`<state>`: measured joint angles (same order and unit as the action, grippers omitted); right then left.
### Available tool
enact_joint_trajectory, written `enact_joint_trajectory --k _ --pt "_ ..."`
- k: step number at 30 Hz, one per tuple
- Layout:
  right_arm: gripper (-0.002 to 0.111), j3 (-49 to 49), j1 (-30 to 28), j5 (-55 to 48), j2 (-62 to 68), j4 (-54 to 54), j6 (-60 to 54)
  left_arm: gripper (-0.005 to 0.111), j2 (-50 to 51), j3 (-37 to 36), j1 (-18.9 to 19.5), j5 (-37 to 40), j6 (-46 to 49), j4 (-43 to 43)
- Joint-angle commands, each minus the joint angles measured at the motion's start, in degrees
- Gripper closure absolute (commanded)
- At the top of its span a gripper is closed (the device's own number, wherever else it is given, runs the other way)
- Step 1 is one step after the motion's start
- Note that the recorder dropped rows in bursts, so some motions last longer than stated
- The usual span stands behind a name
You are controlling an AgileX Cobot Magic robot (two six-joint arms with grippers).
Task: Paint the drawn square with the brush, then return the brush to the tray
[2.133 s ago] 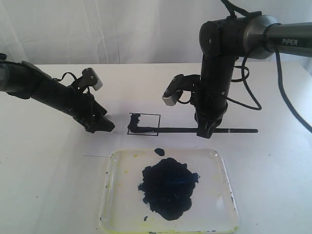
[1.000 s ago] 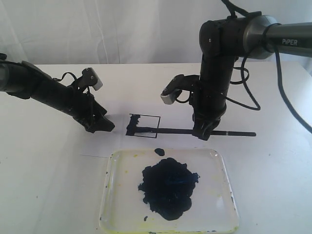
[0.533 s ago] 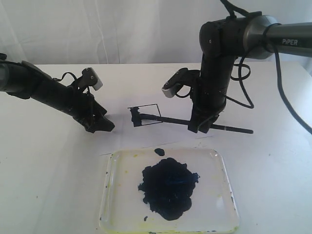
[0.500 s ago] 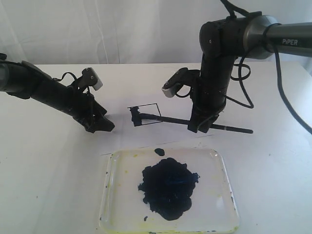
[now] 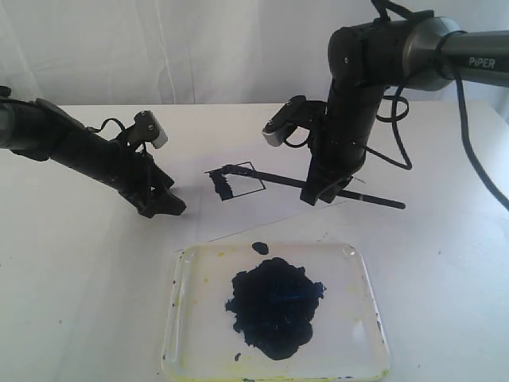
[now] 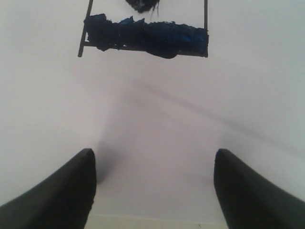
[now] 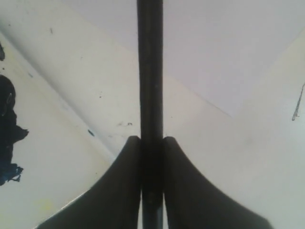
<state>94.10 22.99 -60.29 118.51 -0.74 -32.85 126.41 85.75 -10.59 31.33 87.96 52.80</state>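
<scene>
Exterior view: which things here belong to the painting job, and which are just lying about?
Job: drawn square, brush, right gripper shut on it, tray, paint blob.
Lying about: open left gripper; stray paint drop by tray rim.

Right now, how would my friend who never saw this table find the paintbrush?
Start at the clear tray with the dark paint blob. Beyond it, the right gripper holds a long thin black stick: the brush. It is the only stick there, and its tip is at the drawn square.
</scene>
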Motion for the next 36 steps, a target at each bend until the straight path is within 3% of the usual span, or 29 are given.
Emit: enact_joint_trajectory --k 1,13,18,36 --pt "0.108 0.12 -0.16 2.02 -0.26 -0.39 4.98 0.034 1.31 -0.98 -0.02 0.33 -0.9 -3.86" --pt "0.108 0.83 -0.16 1.41 1.59 0.74 11.25 0.034 1.31 -0.98 -0.02 0.73 -1.24 -3.75" --pt "0.108 0.73 -0.16 0.86 2.09 7.51 12.67 0.034 1.31 -0.98 -0.02 1.18 -2.56 -3.63" --pt "0.108 0.73 -0.05 0.64 3.96 8.57 17.66 0.034 1.31 -0.98 -0.02 1.31 -2.55 -3.63"
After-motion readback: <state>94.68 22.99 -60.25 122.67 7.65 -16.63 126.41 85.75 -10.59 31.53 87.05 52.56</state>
